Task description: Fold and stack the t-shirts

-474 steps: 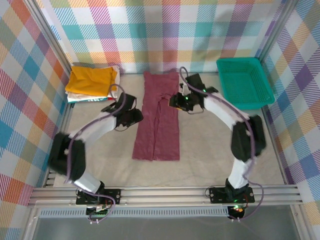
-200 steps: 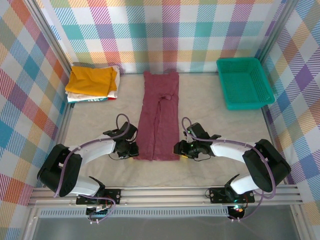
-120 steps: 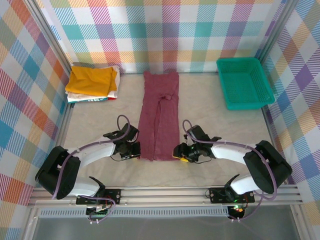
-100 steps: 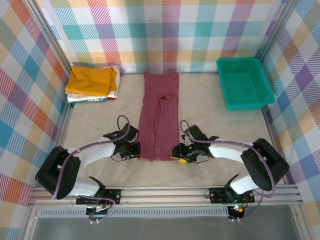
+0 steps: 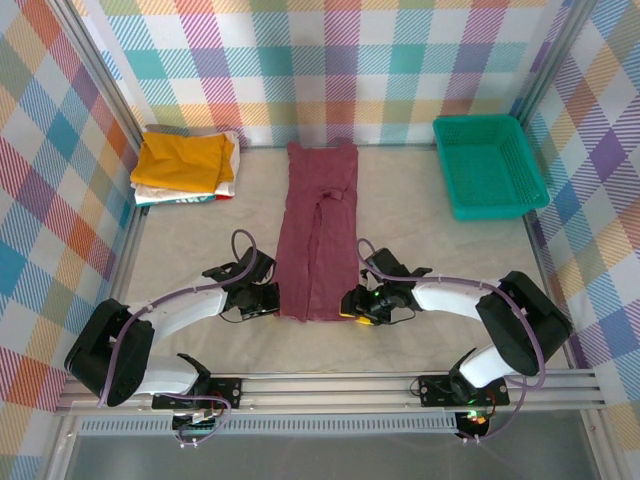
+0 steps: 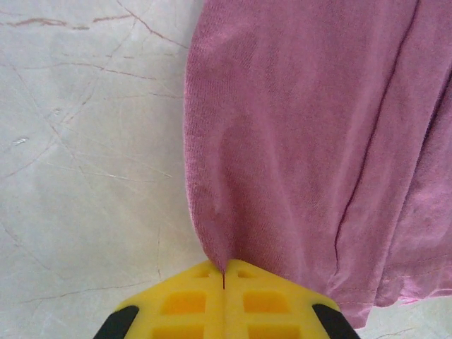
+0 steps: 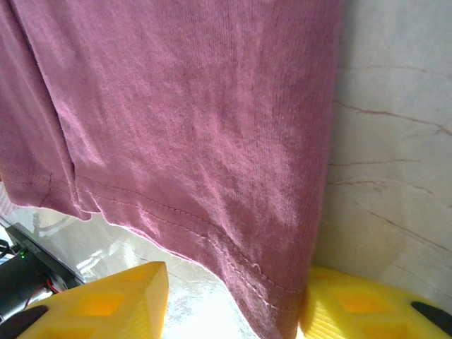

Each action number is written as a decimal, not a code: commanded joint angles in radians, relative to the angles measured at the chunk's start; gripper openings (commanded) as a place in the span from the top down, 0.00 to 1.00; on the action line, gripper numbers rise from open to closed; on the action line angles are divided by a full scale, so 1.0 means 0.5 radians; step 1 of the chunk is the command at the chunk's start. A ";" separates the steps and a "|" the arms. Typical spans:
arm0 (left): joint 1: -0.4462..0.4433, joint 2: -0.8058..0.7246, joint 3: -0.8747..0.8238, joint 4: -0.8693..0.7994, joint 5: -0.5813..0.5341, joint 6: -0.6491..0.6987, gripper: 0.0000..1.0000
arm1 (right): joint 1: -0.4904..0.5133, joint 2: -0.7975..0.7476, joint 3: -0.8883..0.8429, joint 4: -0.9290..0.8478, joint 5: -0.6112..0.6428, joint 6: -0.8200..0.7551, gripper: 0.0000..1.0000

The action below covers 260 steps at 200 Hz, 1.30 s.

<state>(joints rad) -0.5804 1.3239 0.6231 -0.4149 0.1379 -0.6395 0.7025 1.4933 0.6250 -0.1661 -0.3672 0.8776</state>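
On the table (image 5: 430, 235), left claw (image 5: 271, 300) pinched shut on maroon shirt's (image 5: 318, 230) near corner, right claw (image 5: 351, 303) parted (astride the other corner).

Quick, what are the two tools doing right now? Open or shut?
Left tool: shut, pinching a hem corner of the maroon t-shirt.
Right tool: open, its fingers either side of the other hem corner.

Narrow-folded maroon t-shirt (image 5: 318, 235), lying flat

Cropped and covered cloth
The maroon shirt (image 6: 304, 141) runs past the left wrist view's top and right edges; its corner disappears between the pressed-together left fingers (image 6: 183, 304).
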 commanded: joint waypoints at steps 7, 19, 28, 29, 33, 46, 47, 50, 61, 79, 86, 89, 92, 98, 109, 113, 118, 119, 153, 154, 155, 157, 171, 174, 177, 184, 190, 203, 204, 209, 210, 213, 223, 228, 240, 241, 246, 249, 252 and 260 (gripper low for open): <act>-0.011 -0.006 -0.035 -0.029 -0.021 0.003 1.00 | -0.017 0.020 0.032 -0.101 0.121 -0.018 0.61; -0.011 -0.012 -0.032 -0.029 -0.026 0.004 1.00 | -0.014 0.038 0.053 -0.078 0.101 -0.039 0.67; -0.011 -0.019 -0.023 -0.030 -0.027 0.001 1.00 | -0.016 0.044 0.063 -0.082 0.099 -0.049 0.72; -0.011 -0.020 -0.024 -0.030 -0.027 0.000 1.00 | -0.016 0.046 0.066 -0.082 0.099 -0.049 0.73; -0.011 -0.028 -0.018 -0.028 -0.024 -0.002 1.00 | -0.015 0.045 0.068 -0.086 0.102 -0.052 0.75; -0.011 -0.053 -0.004 -0.026 -0.019 -0.006 1.00 | -0.014 0.034 0.069 -0.085 0.093 -0.055 0.85; -0.011 -0.056 -0.004 -0.026 -0.018 -0.005 1.00 | -0.015 0.033 0.069 -0.085 0.093 -0.056 0.86; -0.011 -0.065 -0.004 -0.026 -0.020 -0.004 1.00 | -0.015 0.026 0.068 -0.089 0.089 -0.058 0.89; -0.011 -0.093 -0.001 -0.032 -0.027 0.000 1.00 | -0.017 -0.004 0.068 -0.102 0.081 -0.072 0.96; -0.011 -0.153 -0.010 -0.022 -0.004 0.001 1.00 | -0.017 -0.094 0.080 -0.174 0.108 -0.116 1.00; -0.011 -0.179 -0.013 -0.009 0.041 0.002 1.00 | -0.015 -0.138 0.080 -0.201 0.125 -0.133 1.00; -0.012 -0.188 -0.011 -0.006 0.063 0.005 1.00 | -0.015 -0.159 0.081 -0.207 0.133 -0.141 1.00; -0.014 -0.205 -0.009 -0.006 0.091 0.009 1.00 | -0.016 -0.179 0.076 -0.210 0.141 -0.149 1.00; -0.020 -0.237 0.006 -0.034 0.111 0.012 1.00 | -0.015 -0.222 0.073 -0.216 0.153 -0.161 1.00; -0.037 -0.301 0.052 -0.151 0.076 0.021 1.00 | -0.016 -0.301 0.069 -0.217 0.144 -0.175 1.00; -0.039 -0.328 0.072 -0.201 0.055 0.029 1.00 | -0.017 -0.325 0.066 -0.213 0.130 -0.178 1.00; -0.044 -0.359 0.098 -0.252 0.041 0.038 1.00 | -0.016 -0.355 0.064 -0.216 0.117 -0.178 1.00; -0.045 -0.371 0.102 -0.265 0.034 0.040 1.00 | -0.015 -0.361 0.065 -0.217 0.116 -0.178 1.00; -0.054 -0.667 0.127 -0.358 -0.035 -0.011 1.00 | -0.012 -0.558 0.064 -0.291 0.121 -0.181 1.00; -0.054 -0.671 0.123 -0.355 -0.034 -0.013 1.00 | -0.012 -0.562 0.063 -0.296 0.123 -0.181 1.00; -0.054 -0.673 0.121 -0.351 -0.034 -0.017 1.00 | -0.012 -0.565 0.063 -0.296 0.125 -0.181 1.00; -0.054 -0.681 0.107 -0.345 -0.030 -0.024 1.00 | -0.012 -0.570 0.062 -0.301 0.129 -0.184 1.00; -0.063 -0.691 0.013 -0.285 0.016 -0.084 1.00 | -0.012 -0.598 0.024 -0.311 0.123 -0.173 1.00; -0.067 -0.690 -0.012 -0.267 0.029 -0.095 1.00 | -0.012 -0.599 0.011 -0.303 0.114 -0.165 1.00; -0.074 -0.686 -0.035 -0.246 0.038 -0.107 1.00 | -0.009 -0.600 -0.004 -0.296 0.103 -0.157 1.00; -0.097 -0.678 -0.102 -0.209 0.043 -0.138 1.00 | -0.002 -0.597 -0.046 -0.268 0.076 -0.138 1.00; -0.115 -0.666 -0.150 -0.184 0.047 -0.167 1.00 | 0.007 -0.587 -0.079 -0.250 0.057 -0.126 1.00; -0.171 -0.650 -0.221 -0.142 0.055 -0.221 1.00 | 0.043 -0.561 -0.145 -0.239 0.035 -0.105 1.00; -0.174 -0.649 -0.224 -0.142 0.054 -0.224 1.00 | 0.046 -0.560 -0.148 -0.242 0.034 -0.103 1.00; -0.210 -0.651 -0.237 -0.145 0.038 -0.242 1.00 | 0.067 -0.557 -0.166 -0.248 0.034 -0.097 1.00; -0.216 -0.652 -0.238 -0.147 0.034 -0.245 1.00 | 0.072 -0.557 -0.170 -0.251 0.036 -0.096 1.00; -0.235 -0.656 -0.245 -0.155 0.022 -0.254 1.00 | 0.087 -0.558 -0.179 -0.258 0.040 -0.091 1.00; -0.296 -0.675 -0.255 -0.191 -0.010 -0.292 1.00 | 0.139 -0.577 -0.199 -0.298 0.067 -0.077 1.00; -0.326 -0.695 -0.258 -0.211 -0.026 -0.314 1.00 | 0.159 -0.596 -0.210 -0.322 0.079 -0.064 1.00; -0.374 -0.752 -0.258 -0.265 -0.048 -0.360 1.00 | 0.178 -0.658 -0.255 -0.344 0.081 -0.022 1.00; -0.377 -0.755 -0.257 -0.270 -0.048 -0.363 1.00 | 0.178 -0.666 -0.259 -0.345 0.081 -0.019 1.00; -0.392 -0.783 -0.251 -0.287 -0.051 -0.376 1.00 | 0.180 -0.700 -0.277 -0.348 0.081 -0.002 1.00; -0.396 -0.799 -0.247 -0.298 -0.054 -0.383 1.00 | 0.181 -0.721 -0.284 -0.353 0.083 0.004 1.00; -0.400 -0.811 -0.240 -0.308 -0.055 -0.386 1.00 | 0.179 -0.739 -0.289 -0.365 0.093 0.009 1.00; -0.402 -0.830 -0.218 -0.330 -0.052 -0.396 1.00 | 0.181 -0.780 -0.280 -0.401 0.128 0.009 1.00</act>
<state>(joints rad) -0.7593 0.9627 0.4927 -0.5282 0.1368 -0.7837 0.7883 1.1748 0.4980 -0.3141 -0.3183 0.8474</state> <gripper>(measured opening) 0.051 0.047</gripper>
